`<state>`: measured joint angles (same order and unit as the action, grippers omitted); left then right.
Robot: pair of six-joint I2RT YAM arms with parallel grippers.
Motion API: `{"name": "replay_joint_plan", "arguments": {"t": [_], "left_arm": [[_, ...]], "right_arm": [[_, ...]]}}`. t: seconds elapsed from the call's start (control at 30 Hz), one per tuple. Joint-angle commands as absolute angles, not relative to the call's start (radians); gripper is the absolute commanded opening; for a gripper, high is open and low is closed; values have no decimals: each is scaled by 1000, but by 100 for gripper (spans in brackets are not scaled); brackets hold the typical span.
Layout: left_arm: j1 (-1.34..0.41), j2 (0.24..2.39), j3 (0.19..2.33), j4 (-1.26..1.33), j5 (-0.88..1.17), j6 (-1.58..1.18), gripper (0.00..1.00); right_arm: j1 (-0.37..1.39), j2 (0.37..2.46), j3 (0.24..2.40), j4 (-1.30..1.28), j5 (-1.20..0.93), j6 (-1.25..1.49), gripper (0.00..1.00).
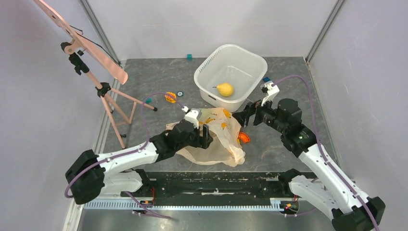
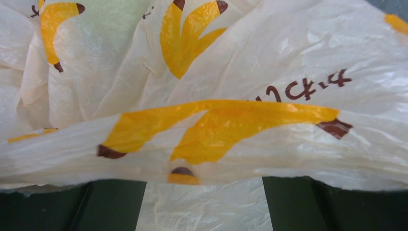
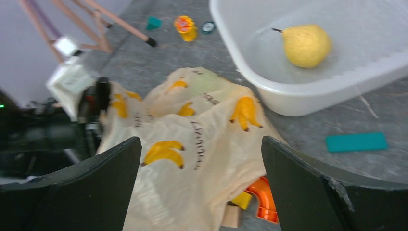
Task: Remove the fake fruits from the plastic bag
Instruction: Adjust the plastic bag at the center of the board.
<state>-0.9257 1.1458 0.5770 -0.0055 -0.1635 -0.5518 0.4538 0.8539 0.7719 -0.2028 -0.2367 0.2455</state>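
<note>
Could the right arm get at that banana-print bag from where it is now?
Probably yes: the right end effector is open and faces the bag, with nothing between them.

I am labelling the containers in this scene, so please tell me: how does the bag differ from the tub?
The bag is soft and crumpled into a heap; the tub is rigid and stands upright. The bag is peach with yellow banana prints; the tub is plain white. The tub is open and shows a yellow pear inside; the bag's contents cannot be made out. Both rest on the table.
</note>
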Motion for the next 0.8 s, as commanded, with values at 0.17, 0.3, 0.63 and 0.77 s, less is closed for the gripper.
{"name": "replay_joint_plan", "arguments": {"t": [0.17, 0.3, 0.63, 0.77], "left_arm": [[-944, 1214, 652, 23, -214, -557, 83], [-947, 1231, 669, 24, -228, -565, 83], [-950, 1225, 660, 23, -239, -564, 83], [-949, 1224, 654, 23, -235, -569, 83]], "right_arm": [[682, 865, 798, -213, -215, 330, 98], [782, 933, 779, -258, -17, 348, 98], [821, 980, 697, -272, 215, 382, 98], [824, 972, 658, -214, 169, 392, 73]]}}
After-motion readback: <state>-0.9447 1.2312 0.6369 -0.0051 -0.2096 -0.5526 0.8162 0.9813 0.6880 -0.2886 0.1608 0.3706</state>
